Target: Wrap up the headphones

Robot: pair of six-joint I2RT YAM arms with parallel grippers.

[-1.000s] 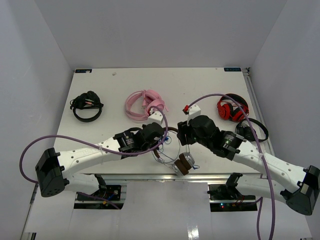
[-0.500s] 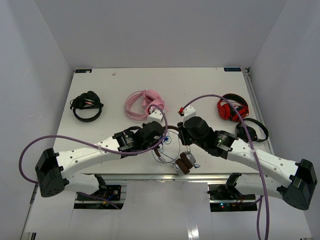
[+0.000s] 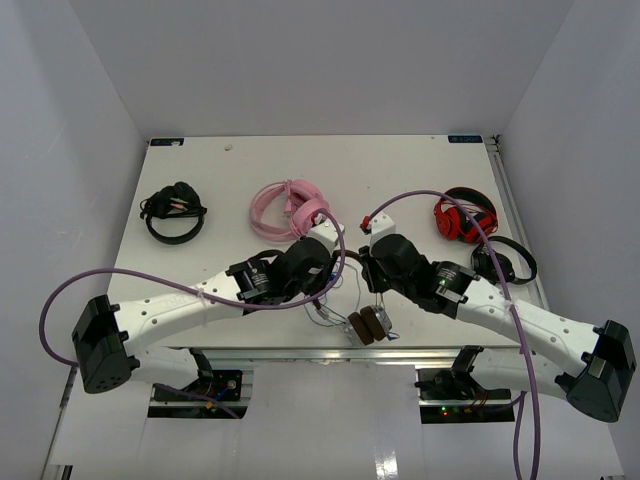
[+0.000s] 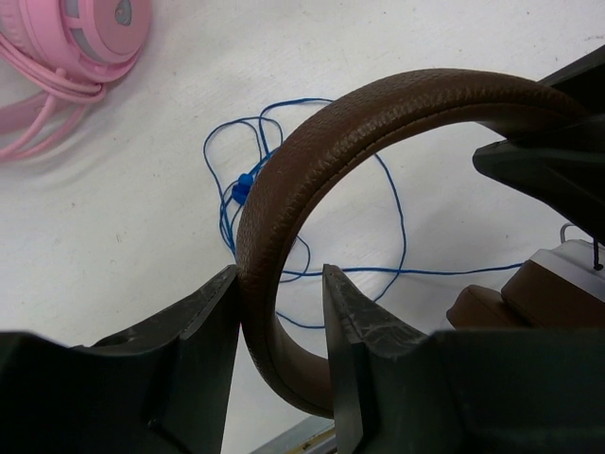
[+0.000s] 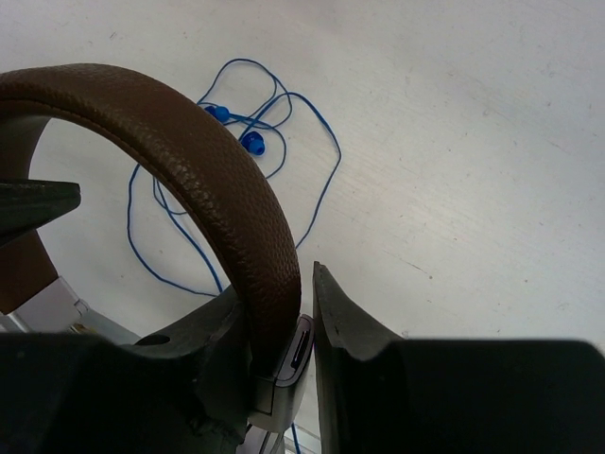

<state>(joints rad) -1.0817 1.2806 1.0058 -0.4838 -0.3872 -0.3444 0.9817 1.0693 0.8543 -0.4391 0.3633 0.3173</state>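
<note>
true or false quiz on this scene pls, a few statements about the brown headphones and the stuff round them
1. The headband of the headphones passes between the left gripper's fingers. True.
2. The blue cord is wound tightly round the headband. False: it lies in loose loops on the table.
3. The right gripper is also at the headband. True.
4. The pink headphones lie at the table's near edge. False: they lie farther back, beyond both grippers.

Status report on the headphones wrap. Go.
Status: left end effector open astride the headband; right end effector shut on the headphones at band end. Its cord loose on table, unwrapped. Nearby pink headphones not touching.
</note>
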